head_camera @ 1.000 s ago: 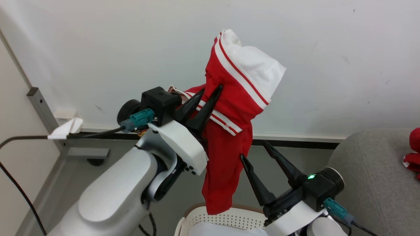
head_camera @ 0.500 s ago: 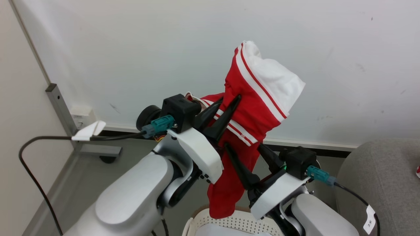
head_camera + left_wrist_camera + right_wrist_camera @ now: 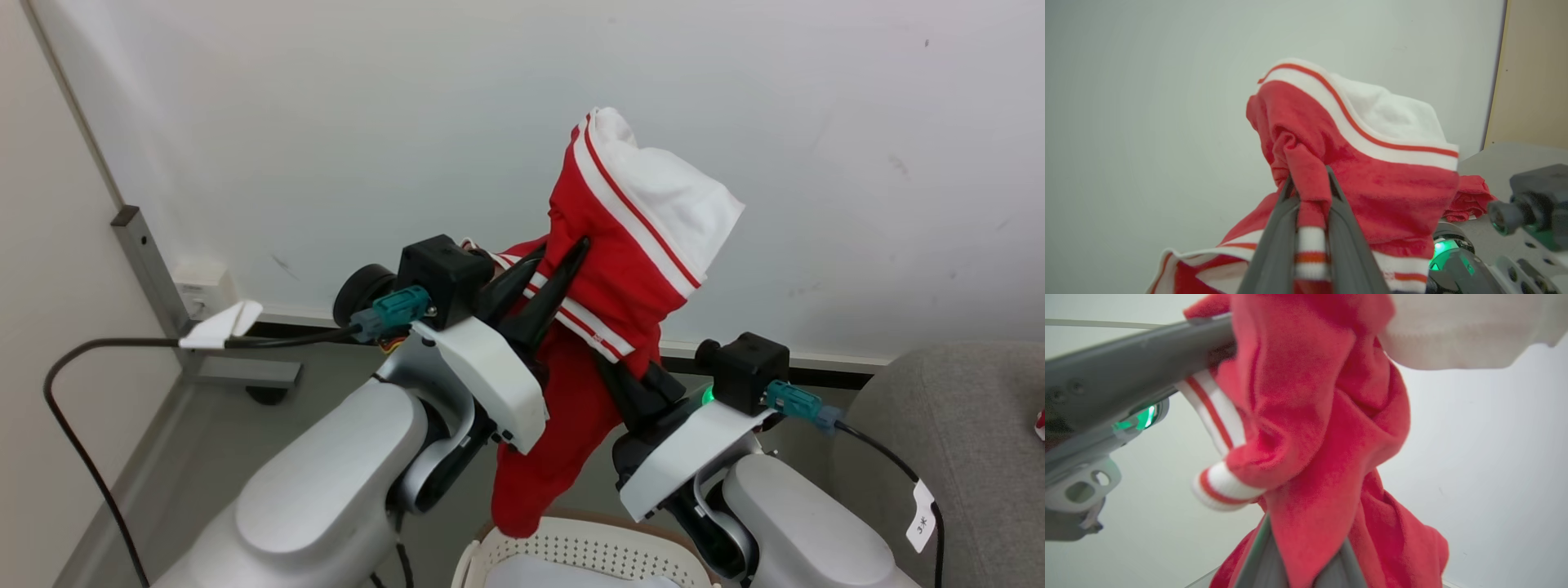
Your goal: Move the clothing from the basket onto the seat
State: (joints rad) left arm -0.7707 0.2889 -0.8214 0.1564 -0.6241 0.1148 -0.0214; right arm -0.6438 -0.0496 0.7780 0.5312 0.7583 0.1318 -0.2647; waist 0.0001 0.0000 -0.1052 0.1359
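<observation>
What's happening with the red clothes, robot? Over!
Left pincer shut on clothing, held high. Right pincer shut on it lower down. Low end hangs by basket rim. Seat to the right, nothing seen blocking.

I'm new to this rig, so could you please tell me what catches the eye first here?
A red garment, white-striped, hangs at centre above the basket. The left pincer grips it higher up, the right pincer lower down. The grey seat sits at the right edge.
</observation>
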